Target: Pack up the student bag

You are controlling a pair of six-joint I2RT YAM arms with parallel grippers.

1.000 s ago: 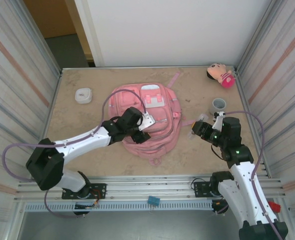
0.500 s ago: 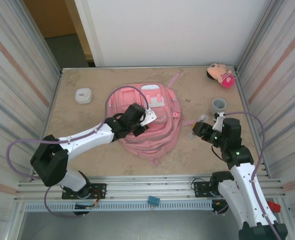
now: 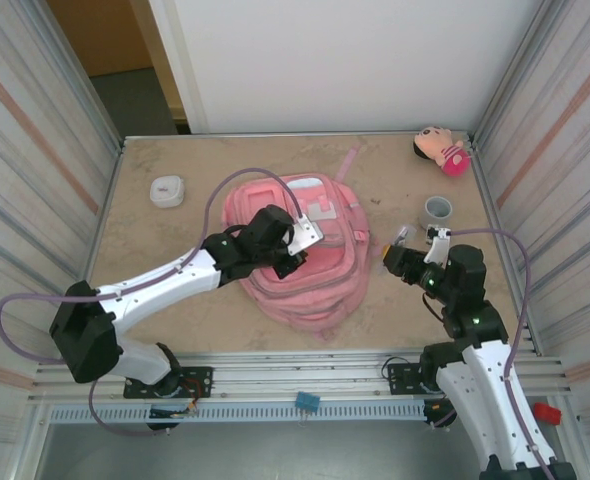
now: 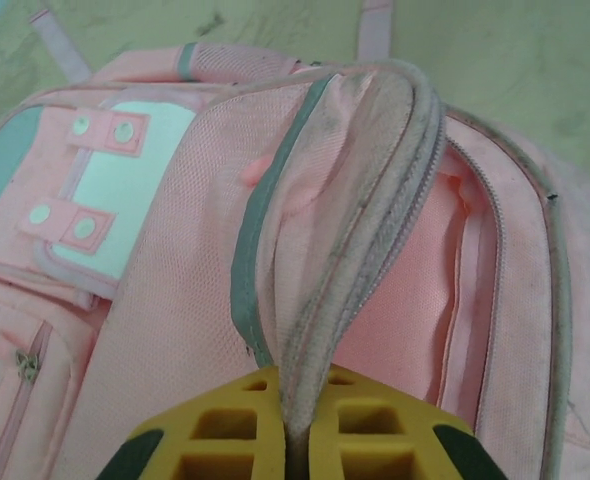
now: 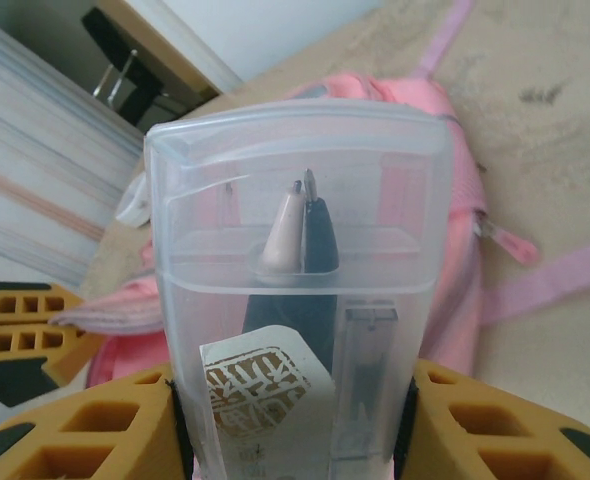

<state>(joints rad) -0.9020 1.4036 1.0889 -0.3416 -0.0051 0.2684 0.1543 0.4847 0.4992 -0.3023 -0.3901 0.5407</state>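
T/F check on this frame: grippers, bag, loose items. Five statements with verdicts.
1. The left gripper is shut on the zipper rim of the student bag. True.
2. The right gripper is empty. False: it holds a clear case with pens inside.
3. The plush doll lies inside the bag. False: it lies on the table in the far right corner, apart from the bag.
4. The bag's zipper is open beside the pinched rim, with the pink lining showing. True.
5. The white round item sits on top of the bag. False: it is on the table to the bag's left, not touching it.
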